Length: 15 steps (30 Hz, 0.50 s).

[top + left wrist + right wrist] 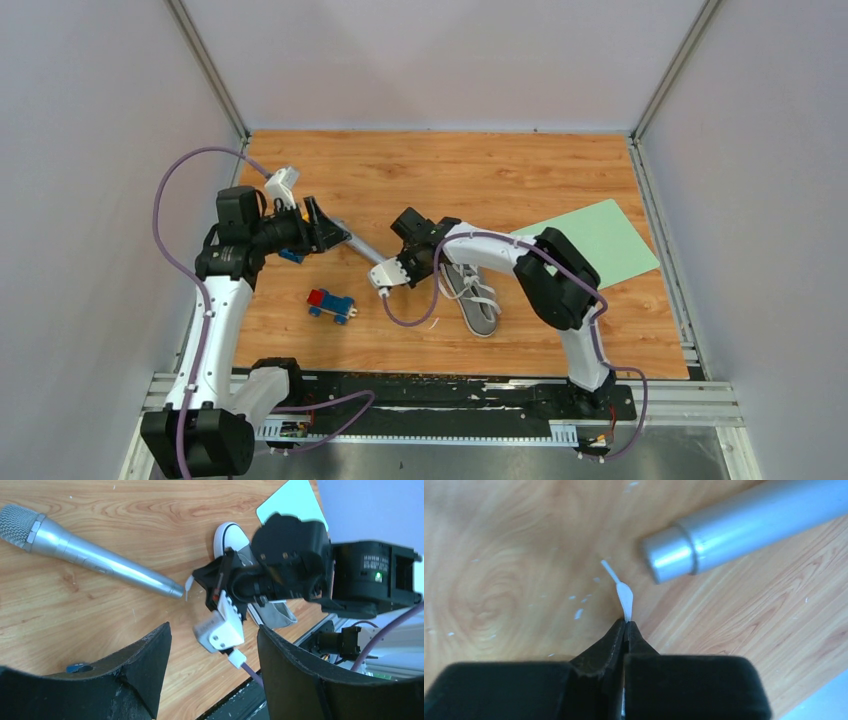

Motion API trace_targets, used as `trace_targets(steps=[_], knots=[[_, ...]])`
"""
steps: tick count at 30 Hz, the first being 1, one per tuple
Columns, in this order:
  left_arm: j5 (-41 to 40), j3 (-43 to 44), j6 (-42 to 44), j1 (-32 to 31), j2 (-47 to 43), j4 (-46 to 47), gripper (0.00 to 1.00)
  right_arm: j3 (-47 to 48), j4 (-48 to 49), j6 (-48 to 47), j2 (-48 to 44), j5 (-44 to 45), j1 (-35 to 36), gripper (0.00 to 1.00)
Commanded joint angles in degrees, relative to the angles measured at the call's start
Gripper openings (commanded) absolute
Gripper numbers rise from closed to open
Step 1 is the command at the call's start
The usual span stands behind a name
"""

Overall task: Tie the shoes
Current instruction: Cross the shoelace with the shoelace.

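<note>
The left fingers stood spread and empty, that arm reaching in by the mic. The right fingers, held low over the worktop, pinched a lace tip, left of the shoe lying mid-right. This looked like gathering the laces; next, the left must take the other lace.

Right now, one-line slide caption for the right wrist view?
Right pincer shut on the white lace tip, close to the butt end of the silver microphone on the table.
</note>
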Motion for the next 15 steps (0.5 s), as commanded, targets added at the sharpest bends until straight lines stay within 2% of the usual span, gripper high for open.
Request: trace_targets(steps=[1,6,8,10,11,12,13,15], knots=[[1.03,-0.46,-0.07,0.65,-1.08,2.86,0.72,10.45,-17.0,10.49,8.08,-9.25,-1.92,0.0],[0.53,-1.98,-0.12,0.69,-2.48,4.96,0.71,15.45,-18.9,27.1,3.31,-20.15,-6.99,0.0],[-0.25,-5.48,-3.42,0.69,-5.01,10.81,0.71,14.4,-16.6,36.39,-0.41,-24.6,-9.57,0.0],[-0.78,-14.01,-11.5,0.52,-9.42,27.22,0.72,11.42,-12.81,45.68,-4.5,-29.92,-12.22,0.0],[-2.82,-20.27,-15.98,-0.45,-11.53,38.87,0.74,9.16,-9.77,50.63,-6.8,-31.98,-13.52,0.0],[-4.44,-21.52,-16.06,-1.55,-11.07,41.44,0.75,6.25,-6.35,55.22,-9.17,-33.94,-14.77,0.0],[-6.63,-22.39,-14.79,-5.83,-8.84,44.27,0.75,3.46,-2.41,59.81,-11.73,-35.6,-16.0,0.0],[-6.24,-22.99,-15.79,-9.27,-4.7,50.12,0.76,-1.28,5.0,68.06,-15.9,-36.87,-18.44,0.0]])
